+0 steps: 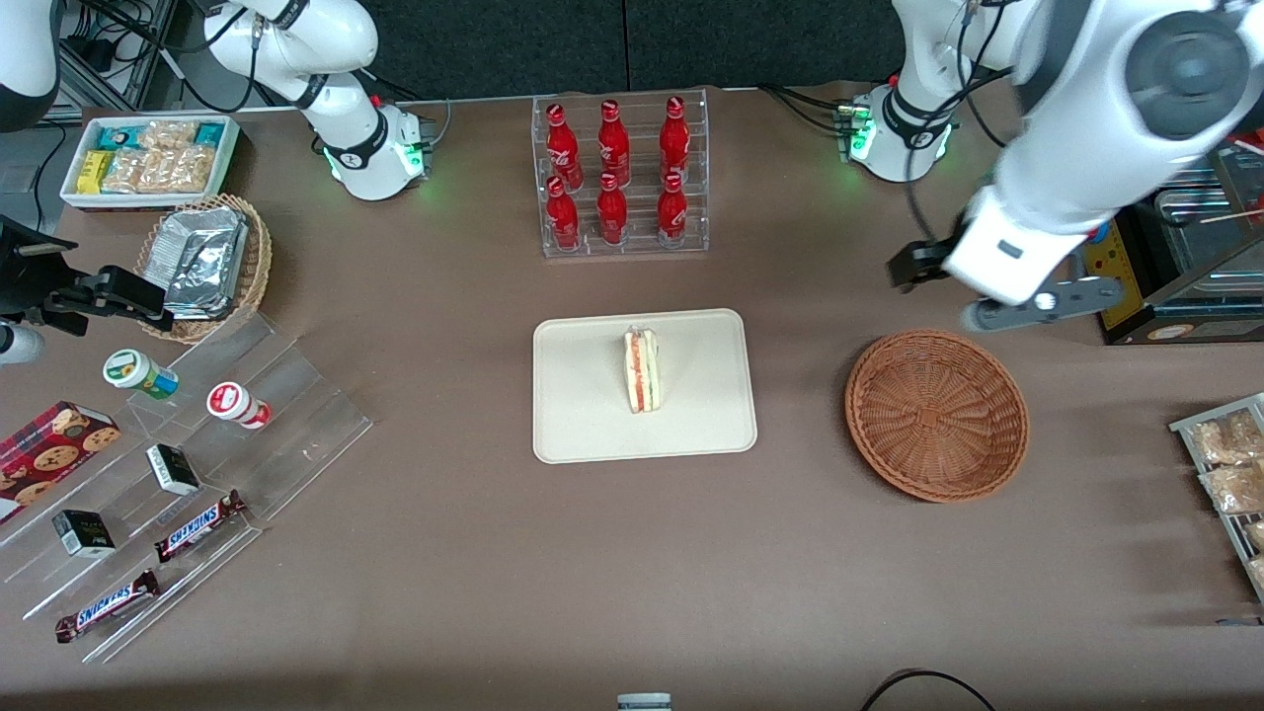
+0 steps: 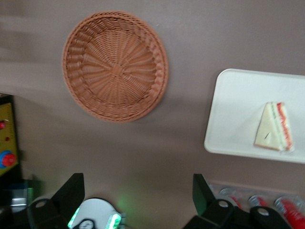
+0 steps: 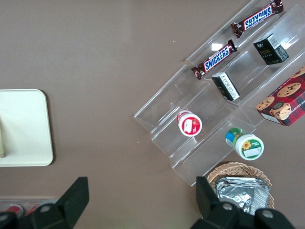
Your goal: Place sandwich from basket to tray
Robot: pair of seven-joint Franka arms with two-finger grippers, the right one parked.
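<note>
- My gripper (image 2: 138, 200) hangs above the table, farther from the front camera than the basket (image 1: 936, 415), its fingers (image 2: 70, 193) spread apart with nothing between them.
- The basket sits right of centre in the front view, toward my end of the table.
- The tray (image 1: 583, 415) lies at frame centre, well apart from the basket.
- The sandwich (image 1: 642, 370) rests on the tray.
- The bottle rack (image 1: 620, 178) stands above the tray in the frame.

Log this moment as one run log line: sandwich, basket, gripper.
sandwich: on tray | basket: empty | gripper: open, holding nothing, above table farther from front camera than basket | step: placement done
</note>
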